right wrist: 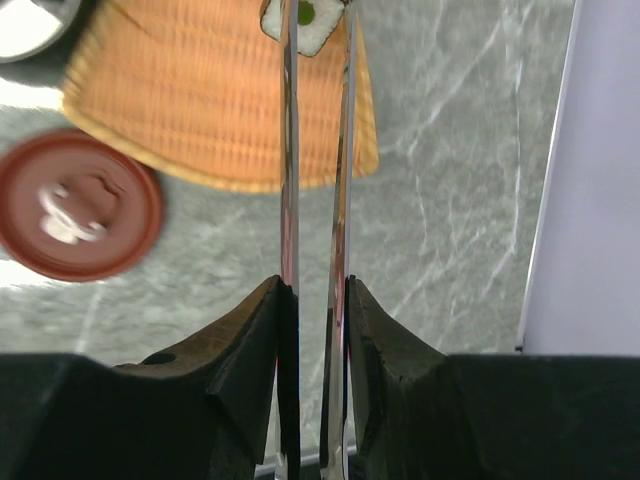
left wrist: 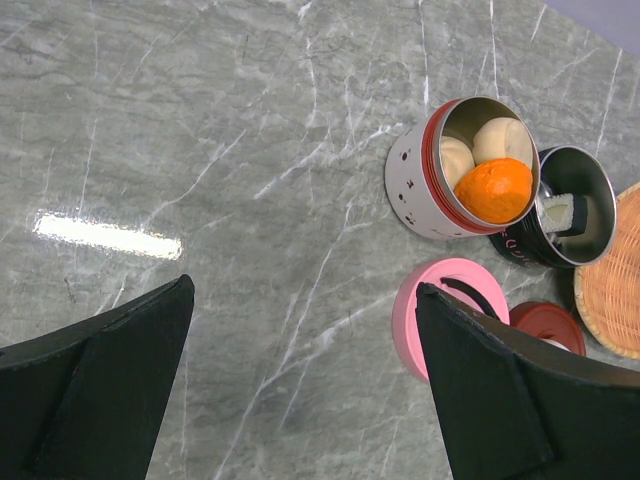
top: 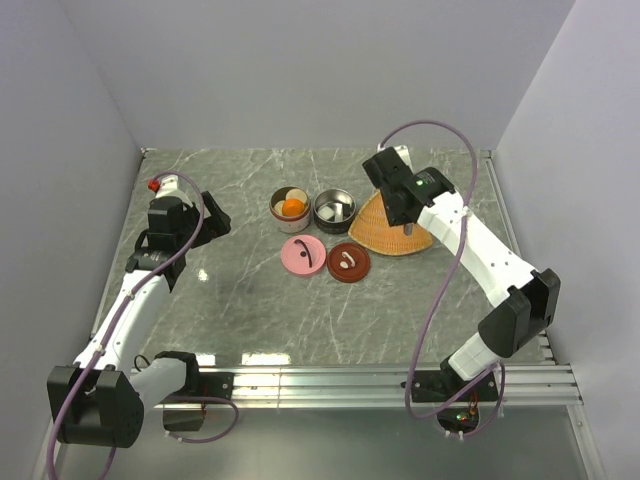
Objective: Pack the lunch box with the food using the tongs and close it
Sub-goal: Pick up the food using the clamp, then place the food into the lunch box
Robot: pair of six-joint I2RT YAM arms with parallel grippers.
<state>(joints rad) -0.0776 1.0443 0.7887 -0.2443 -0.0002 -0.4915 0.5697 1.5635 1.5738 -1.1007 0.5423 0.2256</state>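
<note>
Right tool (right wrist: 313, 300): pressed on the tongs (right wrist: 288, 200), tips straddling a sushi roll (right wrist: 312, 22) over the woven tray (right wrist: 200, 110), at 12 o'clock in the wrist view.
Left tool (left wrist: 305, 390): spread wide above the surface (left wrist: 200, 150).
White tin (left wrist: 412, 185): held cream balls (left wrist: 500, 135) and an orange ball (left wrist: 495, 188).
Dark tin (left wrist: 597, 185), at its 3 o'clock: held one roll piece (left wrist: 562, 212).
Pink lid (left wrist: 445, 300) and red lid (right wrist: 80, 205): lay at 6 o'clock of the tins.

**Cream tin (left wrist: 415, 190) and dark tin (left wrist: 520, 248) filled at 2 o'clock**

Fingers (left wrist: 110, 390) of the left gripper (left wrist: 305, 290) stand wide apart at 7 and 5 o'clock. The cream tin holds two cream balls (left wrist: 503, 138) and an orange ball (left wrist: 495, 190). The dark tin, touching it, holds a sushi roll (left wrist: 562, 212).
</note>
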